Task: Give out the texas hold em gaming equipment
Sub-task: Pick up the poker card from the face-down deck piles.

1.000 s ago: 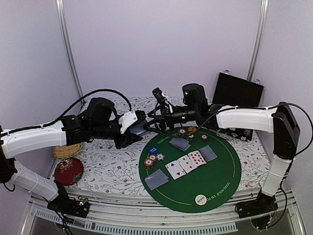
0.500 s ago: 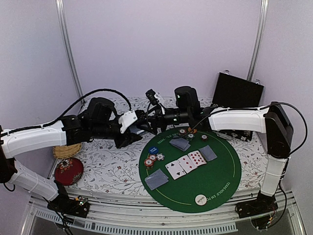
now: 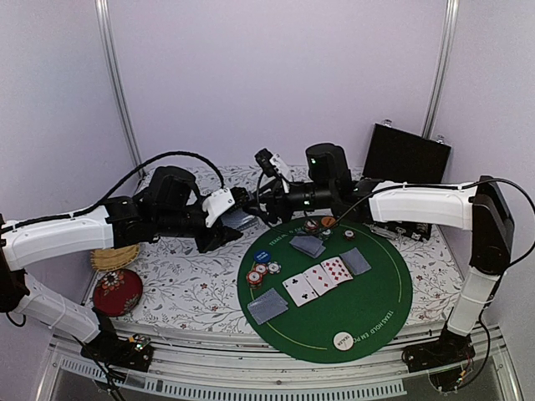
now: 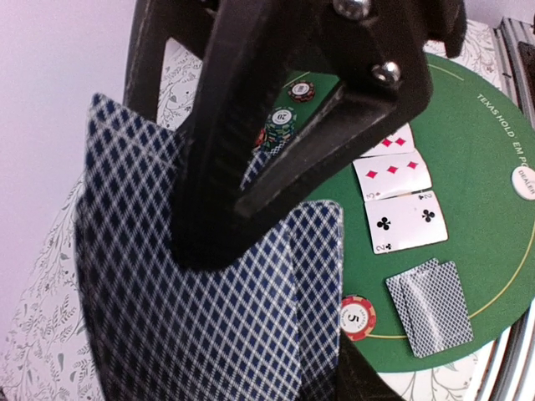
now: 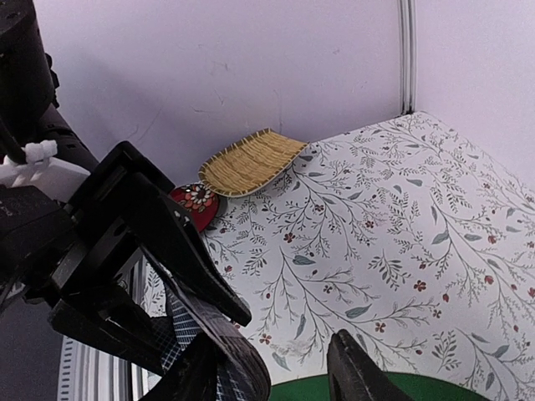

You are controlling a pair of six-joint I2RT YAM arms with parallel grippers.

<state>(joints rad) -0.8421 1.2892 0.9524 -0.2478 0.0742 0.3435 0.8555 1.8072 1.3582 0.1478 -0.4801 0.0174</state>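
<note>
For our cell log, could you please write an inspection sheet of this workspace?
Surface: floral tablecloth under round green felt mat.
Job's things: three face-up cards, red-white chip stacks, white dealer disc on mat.
Clutter: red round cushion, woven straw basket, black open case.
Grippers: left gripper shut on blue-patterned card deck; right gripper closing on it.
Cables: black cable arching over left arm.
Surroundings: pale lilac walls, metal posts.

Blue-diamond-backed deck [image 4: 209, 317] is held in the air, fanned a bit. On green mat [image 3: 368, 301]: 3 face-up cards [image 3: 318, 279] in a row at centre, face-down pairs [image 3: 267, 306] round them, blue disc [image 3: 262, 256] beside red-white chips [image 3: 259, 272], more chips [image 3: 316, 224] + orange disc [image 3: 328, 221] at far edge, white dealer disc [image 3: 343, 340] at near edge
</note>
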